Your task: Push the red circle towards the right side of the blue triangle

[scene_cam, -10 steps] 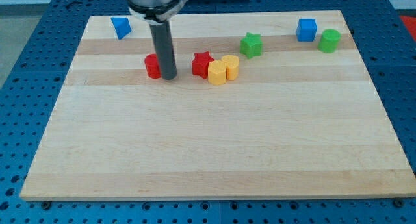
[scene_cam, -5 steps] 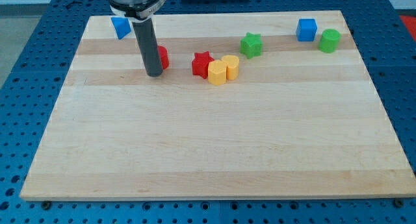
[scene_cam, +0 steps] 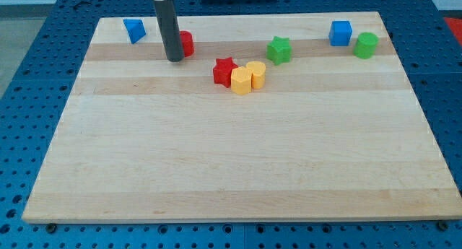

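The red circle [scene_cam: 187, 43] lies near the view's top left, partly hidden behind my rod. My tip [scene_cam: 174, 59] rests on the board at the circle's lower left, touching it. The blue triangle [scene_cam: 133, 29] sits further to the view's left, near the board's top edge, apart from the circle and the rod.
A red star [scene_cam: 224, 71] and two yellow blocks [scene_cam: 247, 77] cluster right of my tip. A green star [scene_cam: 279, 50], a blue cube [scene_cam: 340, 32] and a green block [scene_cam: 366, 45] lie along the top right of the wooden board [scene_cam: 238, 148].
My tip has moved towards the view's top, and the red circle has slid up and a little right with it, closer to the blue triangle's level.
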